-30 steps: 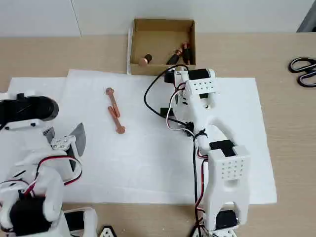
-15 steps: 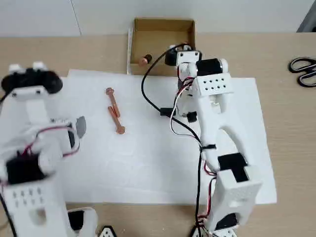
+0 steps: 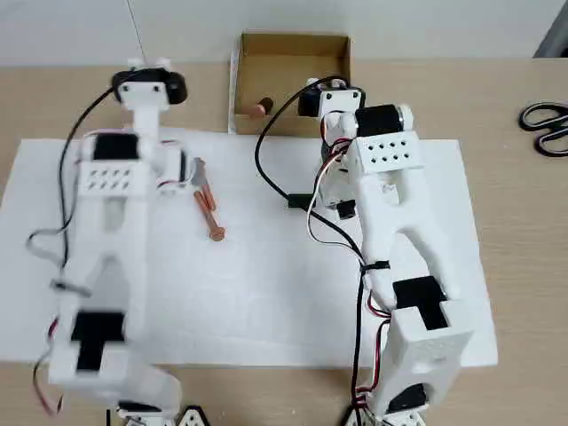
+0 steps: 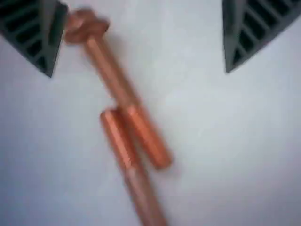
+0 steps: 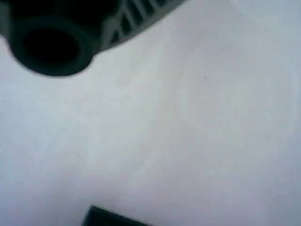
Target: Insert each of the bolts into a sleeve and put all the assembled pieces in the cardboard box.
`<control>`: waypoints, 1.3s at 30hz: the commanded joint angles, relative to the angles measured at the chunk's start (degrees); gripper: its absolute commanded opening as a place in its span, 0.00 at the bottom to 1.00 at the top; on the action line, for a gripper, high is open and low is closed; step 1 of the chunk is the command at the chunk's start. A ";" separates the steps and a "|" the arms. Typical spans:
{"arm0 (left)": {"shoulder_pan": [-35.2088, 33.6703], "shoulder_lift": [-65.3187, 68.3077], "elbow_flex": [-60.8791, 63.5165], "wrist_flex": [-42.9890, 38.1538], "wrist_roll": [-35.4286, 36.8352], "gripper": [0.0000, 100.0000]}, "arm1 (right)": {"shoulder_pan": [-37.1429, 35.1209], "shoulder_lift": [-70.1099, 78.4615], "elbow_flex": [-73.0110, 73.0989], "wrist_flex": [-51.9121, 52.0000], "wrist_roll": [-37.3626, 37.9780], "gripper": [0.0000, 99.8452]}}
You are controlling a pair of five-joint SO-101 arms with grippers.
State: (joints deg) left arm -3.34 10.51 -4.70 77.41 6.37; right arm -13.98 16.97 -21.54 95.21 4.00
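The bolt (image 4: 110,80) lies flat on the white sheet (image 3: 266,293), left of centre. Its head is at the far end, and its long axis runs from far to near with a slight lean to the right. A second copper piece (image 4: 129,169) lies against its near end, touching or very nearly so, and continues nearer on the same slant.

My left hand (image 4: 138,70) hangs directly over the head end, fingers (image 4: 33,28) wide apart and holding nothing. One finger sits just beside the head; the other stands well off over bare sheet. The gap spans the shaft crosswise but off centre, so I judge a small sideways correction is needed before descending and closing, keeping clear of the second piece.

My right hand (image 3: 328,111) is at the near right corner of the cardboard box (image 3: 293,40), well apart from both pieces. I cannot tell whether it is apart or together. The left arm is the nearer one.
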 commanded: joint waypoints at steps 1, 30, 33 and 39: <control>1.49 9.76 -10.24 -2.20 7.12 0.22 | 0.40 -3.74 -1.05 0.40 0.53 0.00; 1.93 39.82 -35.12 -1.85 17.05 0.01 | 0.40 -3.74 1.49 -0.22 0.53 0.00; 2.55 39.38 -35.21 -1.76 17.05 0.01 | 0.40 -3.74 1.49 -0.22 0.53 0.00; 5.45 36.31 -43.74 6.33 17.05 0.01 | 0.40 -3.74 1.49 -1.01 0.53 0.00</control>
State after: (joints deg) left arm 0.53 50.51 -42.95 80.13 23.25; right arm -13.98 16.97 -19.78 94.95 4.00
